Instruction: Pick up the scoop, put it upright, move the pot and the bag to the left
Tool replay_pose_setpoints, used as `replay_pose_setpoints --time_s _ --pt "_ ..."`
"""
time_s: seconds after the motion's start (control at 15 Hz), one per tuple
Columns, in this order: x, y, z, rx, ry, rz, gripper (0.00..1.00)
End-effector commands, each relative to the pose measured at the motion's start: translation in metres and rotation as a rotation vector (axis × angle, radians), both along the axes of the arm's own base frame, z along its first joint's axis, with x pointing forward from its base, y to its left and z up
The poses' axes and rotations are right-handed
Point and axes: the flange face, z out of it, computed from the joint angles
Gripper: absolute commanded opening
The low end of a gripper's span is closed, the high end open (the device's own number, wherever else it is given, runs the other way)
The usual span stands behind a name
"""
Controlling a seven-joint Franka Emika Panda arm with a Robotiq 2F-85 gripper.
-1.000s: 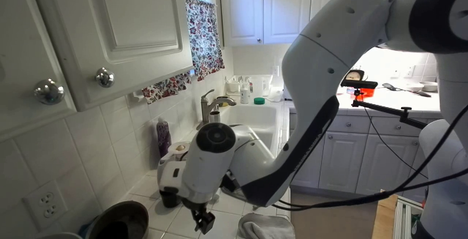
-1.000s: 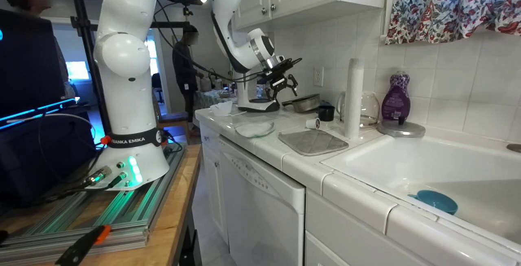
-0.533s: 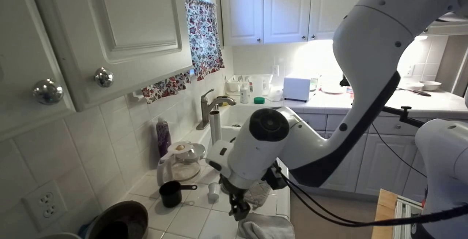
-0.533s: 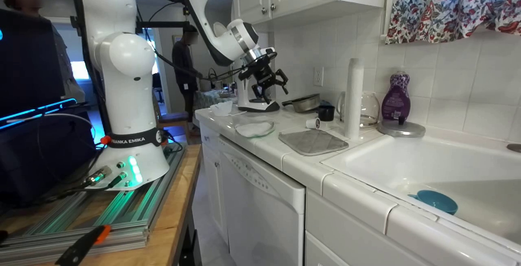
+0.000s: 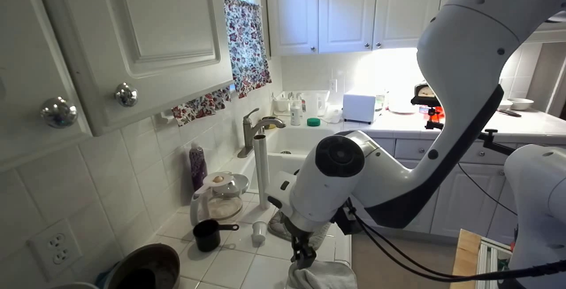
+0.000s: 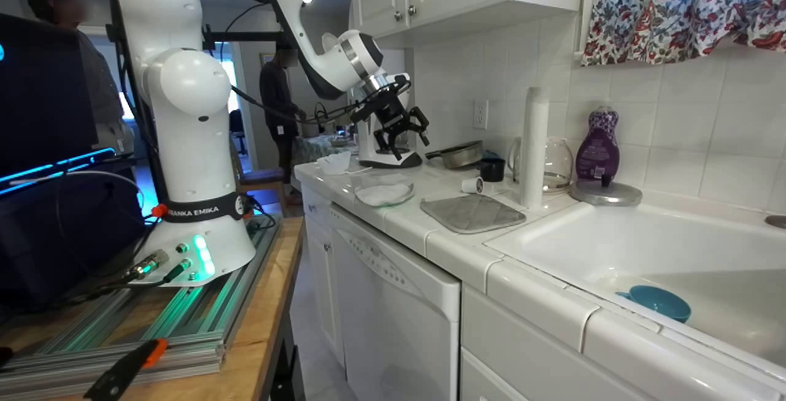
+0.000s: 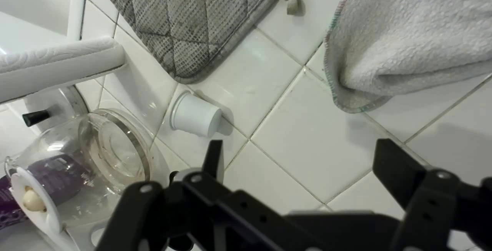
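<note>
Within the last second the gripper (image 7: 301, 160) has swung rightward in an exterior view, uncovering the scoop (image 5: 207, 236) and the glass pot (image 5: 224, 205), and shows against the towel (image 5: 325, 276), low in the frame. Its fingers stand wide apart, nothing between them. The scoop rests mouth-up on the counter (image 5: 267, 275) at lower left, so righting it looks done; shifting the glass pot probably remains. I cannot pick out a bag.

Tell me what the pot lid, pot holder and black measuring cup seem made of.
Pot lid: probably metal, gray sheen; black knob, maybe plastic. Pot holder: matte quilted fabric, showing stitched grid and weave. Black measuring cup: smooth-looking, likely plastic by its dark, even wall; coated metal possible.
</note>
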Motion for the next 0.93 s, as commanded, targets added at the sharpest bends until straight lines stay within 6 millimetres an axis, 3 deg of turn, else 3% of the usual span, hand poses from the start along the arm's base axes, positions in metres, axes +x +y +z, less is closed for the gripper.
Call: replay_pose_setpoints --time_s 0.0,0.53,0.87 --pt "0.01 -0.013 -0.002 0.01 -0.014 -0.135 1.0" --pt "0.03 -0.086 -0.024 0.098 0.015 -0.521 1.0" --pt "0.034 -0.098 -0.057 0.131 0.087 -0.57 1.0"
